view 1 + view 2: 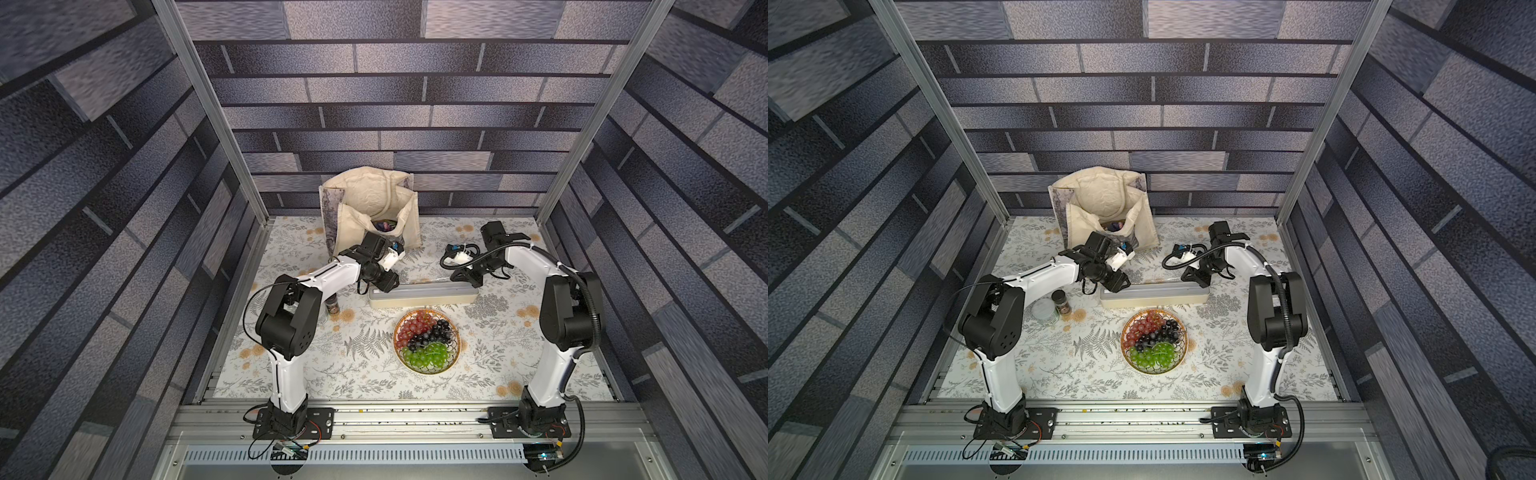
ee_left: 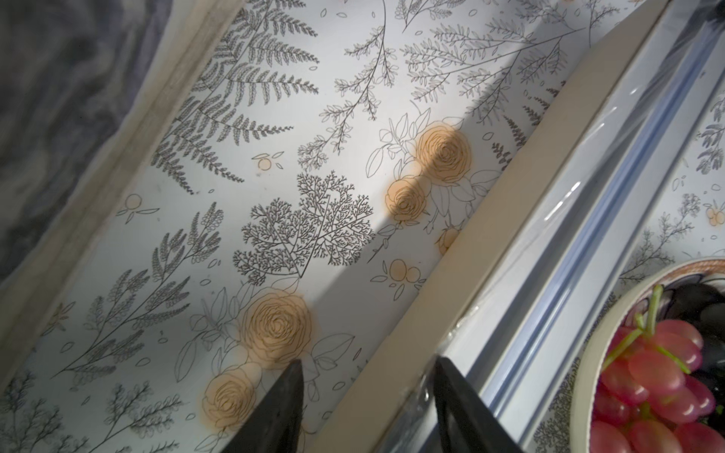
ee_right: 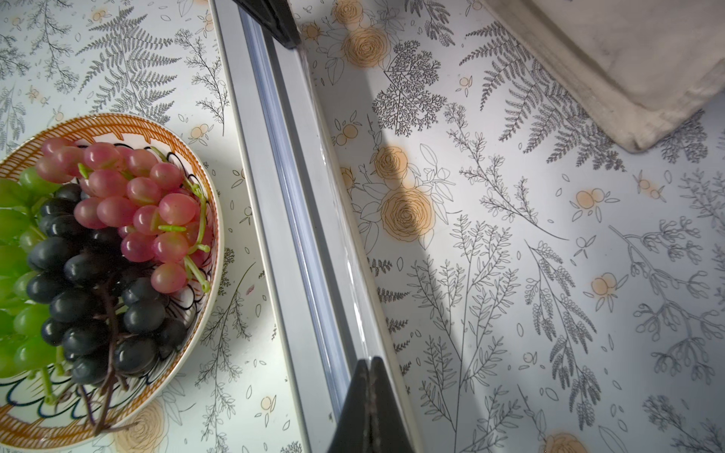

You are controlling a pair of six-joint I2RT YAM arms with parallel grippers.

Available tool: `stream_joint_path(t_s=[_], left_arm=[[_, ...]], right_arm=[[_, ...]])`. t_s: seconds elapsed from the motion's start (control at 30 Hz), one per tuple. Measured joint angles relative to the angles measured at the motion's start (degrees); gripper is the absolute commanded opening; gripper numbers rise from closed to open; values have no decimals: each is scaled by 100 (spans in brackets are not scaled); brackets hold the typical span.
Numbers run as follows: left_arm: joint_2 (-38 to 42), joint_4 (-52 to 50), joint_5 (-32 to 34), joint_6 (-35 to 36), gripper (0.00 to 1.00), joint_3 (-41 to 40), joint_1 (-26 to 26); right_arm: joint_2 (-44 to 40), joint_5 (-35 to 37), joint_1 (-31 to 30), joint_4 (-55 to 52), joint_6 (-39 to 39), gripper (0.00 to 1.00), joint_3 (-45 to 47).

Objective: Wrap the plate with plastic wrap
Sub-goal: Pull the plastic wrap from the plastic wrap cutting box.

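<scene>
Spice jar (image 1: 331, 305) stands at table (image 1: 332, 374) left, by L arm. L end effector (image 2: 368, 364) sits at box (image 1: 422, 296) left end, jaws medium-wide and straddling the far rim w/ wrap (image 2: 549, 219) edge between them, not closed on it. Bag (image 1: 365, 199) is behind, apart. Wrap lies glossy along box top. Plate (image 3: 117, 124) w/ grapes is just in front of box, uncovered. R end effector (image 3: 370, 364) is at box right end, tips pressed together at wrap edge; can't tell if film's caught.
</scene>
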State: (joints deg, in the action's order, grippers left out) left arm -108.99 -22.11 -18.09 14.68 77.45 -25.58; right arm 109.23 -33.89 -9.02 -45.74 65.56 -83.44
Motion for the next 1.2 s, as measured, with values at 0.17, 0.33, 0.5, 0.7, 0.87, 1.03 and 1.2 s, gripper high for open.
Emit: stream_joint_path(t_s=[0.17, 0.33, 0.5, 0.7, 0.87, 1.03, 1.2], left_arm=[[164, -57, 9, 105, 49, -179, 140], [210, -170, -111, 210, 41, -216, 247], [214, -236, -297, 337, 31, -225, 289], [214, -348, -619, 490, 6, -210, 337], [262, -452, -769, 485, 0, -177, 415], [535, -595, -940, 485, 0, -203, 487], [918, -647, -1010, 485, 0, -203, 511]], right_arm=[[-9, 4, 0, 17, 0, 0, 0], [-11, 15, 0, 20, -2, 0, 2], [-15, 22, 0, 20, -17, 0, 2], [-42, 22, 0, 22, -17, 0, 7], [-203, 20, 0, 81, -48, 0, 101], [-459, 0, -13, 111, -63, 0, 155], [-501, -4, -13, 131, -98, 0, 155]])
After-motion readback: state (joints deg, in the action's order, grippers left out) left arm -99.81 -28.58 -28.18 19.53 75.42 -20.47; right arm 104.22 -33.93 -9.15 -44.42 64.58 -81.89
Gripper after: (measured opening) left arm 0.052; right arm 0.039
